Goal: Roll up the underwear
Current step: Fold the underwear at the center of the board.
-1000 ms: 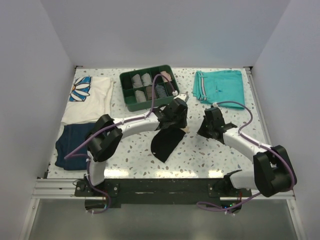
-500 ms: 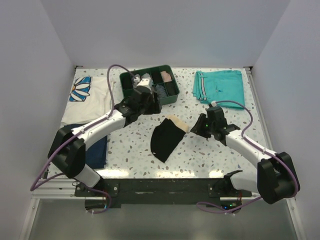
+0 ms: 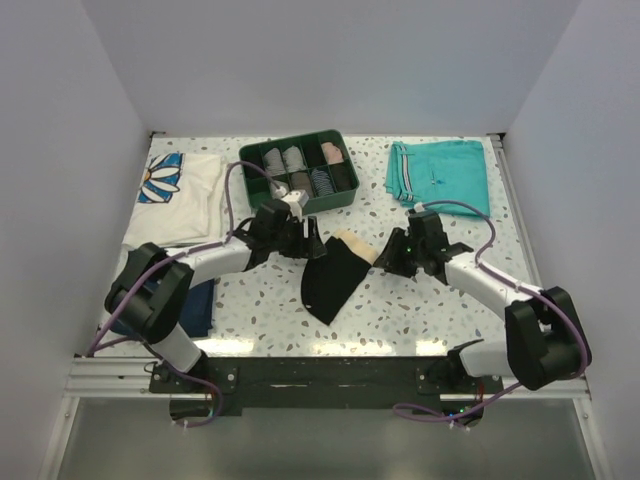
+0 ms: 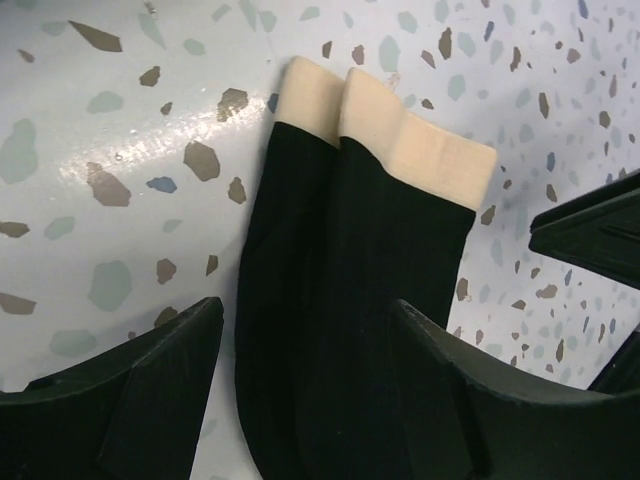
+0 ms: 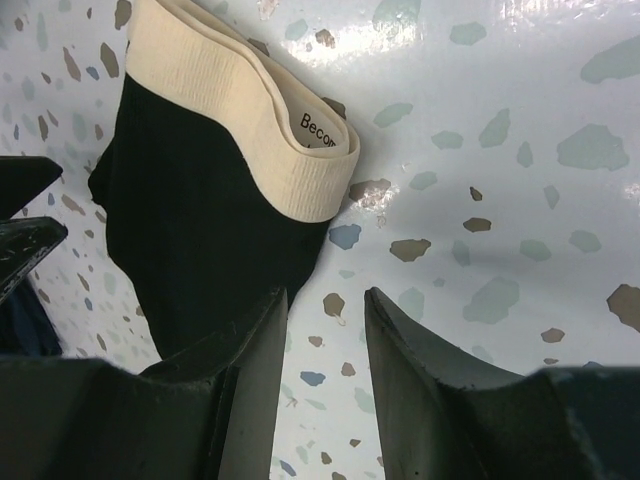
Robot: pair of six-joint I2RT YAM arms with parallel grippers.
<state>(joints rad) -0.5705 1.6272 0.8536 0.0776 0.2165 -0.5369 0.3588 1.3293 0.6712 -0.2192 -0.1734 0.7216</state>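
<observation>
Left end effector [image 4: 310,352] hung spread wide above the black underwear [image 3: 329,281], gripping nothing. Right end effector [image 5: 325,340] stood slightly parted, empty, just right of the beige waistband [image 5: 240,122]. The underwear lay folded flat mid-desk [image 3: 410,312], nearer than the green organiser tray [image 3: 300,208].

Centre: underwear [image 3: 330,280], black, beige waistband at its upper end, flat on the speckled surface [image 3: 420,315]. Left arm [image 3: 215,258] and right arm [image 3: 482,286] flank it, ends near the waistband. Upper centre: green compartment tray [image 3: 300,205] holding small rolls. Upper right: teal shorts [image 3: 440,172]. Left: white daisy-print shirt [image 3: 185,200], navy garment [image 3: 203,310] below it.
</observation>
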